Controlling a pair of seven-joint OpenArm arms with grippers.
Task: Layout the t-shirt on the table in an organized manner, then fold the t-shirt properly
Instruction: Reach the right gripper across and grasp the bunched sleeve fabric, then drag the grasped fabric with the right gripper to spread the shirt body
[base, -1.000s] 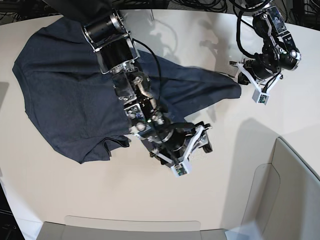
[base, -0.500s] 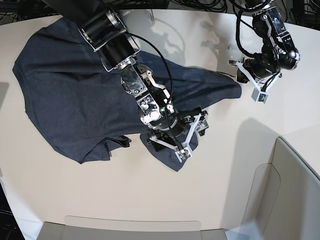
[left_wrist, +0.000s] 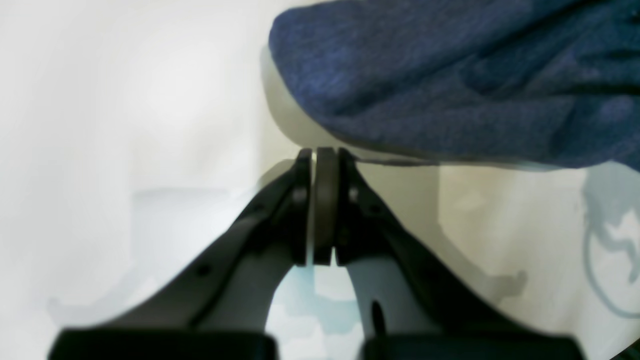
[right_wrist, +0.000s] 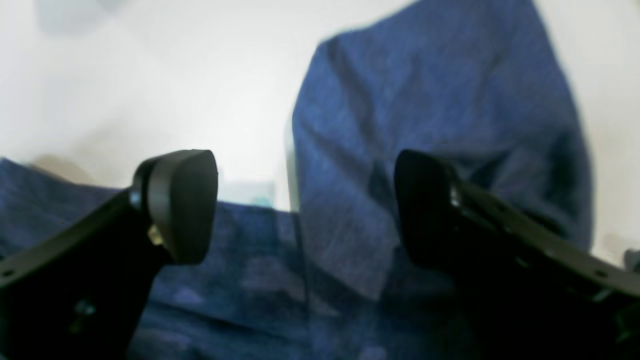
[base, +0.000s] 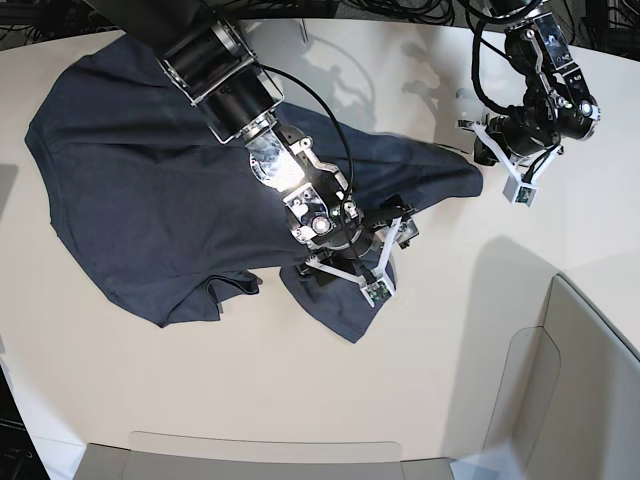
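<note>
- Nearest to me in the base view there's a stretch of bare off-white desk (base: 200, 390), with grey translucent bin walls (base: 560, 380) at the bottom edge and the lower right corner.
- Next up is the navy t-shirt (base: 130, 190). It's lying on the desk, spread out but rumpled, not laid flat. One flap sticks out toward the near side, and a bunched fold sits at the lower left.
- My right gripper (base: 355, 255) hangs just above that near flap with its jaws wide apart and nothing between them. In the right wrist view both pads (right_wrist: 182, 205) frame blue cloth. Whether they actually touch the fabric I can't say, that view is pretty blurry.
- Farther back, on the right of the base view, my left gripper (base: 478, 145) sits just beside the far tip of the shirt. The left wrist view shows the jaws pressed together on nothing, with the shirt edge (left_wrist: 450, 85) right past the fingertips, maybe just touching.
- The rest of the shirt runs back under the right arm to the far left of the desk.
</note>
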